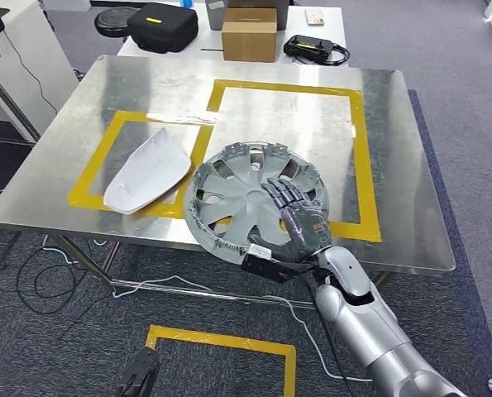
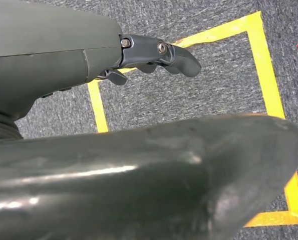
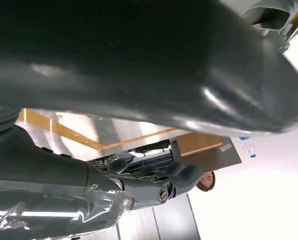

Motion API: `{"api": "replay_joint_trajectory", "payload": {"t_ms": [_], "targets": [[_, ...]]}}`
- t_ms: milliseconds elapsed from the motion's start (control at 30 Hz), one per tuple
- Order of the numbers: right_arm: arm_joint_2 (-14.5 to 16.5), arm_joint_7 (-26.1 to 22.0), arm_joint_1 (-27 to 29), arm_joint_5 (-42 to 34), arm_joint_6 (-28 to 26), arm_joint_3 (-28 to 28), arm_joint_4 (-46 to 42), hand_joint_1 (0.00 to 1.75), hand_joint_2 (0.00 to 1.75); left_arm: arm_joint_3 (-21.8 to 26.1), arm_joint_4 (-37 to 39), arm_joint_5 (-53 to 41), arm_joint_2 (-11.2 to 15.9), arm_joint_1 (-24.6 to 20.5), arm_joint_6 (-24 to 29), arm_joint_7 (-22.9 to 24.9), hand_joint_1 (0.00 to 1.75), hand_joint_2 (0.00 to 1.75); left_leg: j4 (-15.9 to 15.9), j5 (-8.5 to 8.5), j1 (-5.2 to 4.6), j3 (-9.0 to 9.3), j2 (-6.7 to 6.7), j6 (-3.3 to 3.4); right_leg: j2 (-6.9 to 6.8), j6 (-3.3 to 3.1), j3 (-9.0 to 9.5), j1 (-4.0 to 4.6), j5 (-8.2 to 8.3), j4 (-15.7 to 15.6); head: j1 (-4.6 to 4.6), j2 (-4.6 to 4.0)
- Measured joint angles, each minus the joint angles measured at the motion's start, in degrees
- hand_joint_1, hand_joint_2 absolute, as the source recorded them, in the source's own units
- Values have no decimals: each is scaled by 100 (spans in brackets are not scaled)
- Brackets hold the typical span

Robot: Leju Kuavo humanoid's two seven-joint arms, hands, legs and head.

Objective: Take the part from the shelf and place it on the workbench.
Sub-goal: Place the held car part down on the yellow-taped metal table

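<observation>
Hubcap (image 1: 246, 198) overhangs the counter's (image 1: 393, 165) near edge, right hand (image 1: 296, 217) gripping it; released there, it might tip off. Left hand (image 2: 155, 52) hangs empty, fingers loosely apart.

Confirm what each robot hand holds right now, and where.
Right robot hand grips the grey hubcap at its near rim, fingers over the face. Left robot hand holds nothing, hanging over the carpet.

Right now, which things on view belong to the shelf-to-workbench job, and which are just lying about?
Job:
grey wheel cover, held by the right hand over the near edge
steel workbench

Lying about:
white panel
cardboard box
black case
left hand, hanging over the carpet
</observation>
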Motion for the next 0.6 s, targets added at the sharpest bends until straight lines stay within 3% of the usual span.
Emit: {"api": "replay_joint_trajectory", "payload": {"t_ms": [400,600], "targets": [[-24,86,843,166,-405,-321,-573,0,0,6,0,100,-6,44,54,0,0,0,0,-6,0,-1,0,1,0,1,0,0,-2,-3,-1,0],[-301,218,1257,300,-374,-513,-1276,0,0,28,0,160,-47,77,43,-1,0,0,0,-7,-2,-1,0,2,0,1,0,-2,-2,-5,1,0]]}}
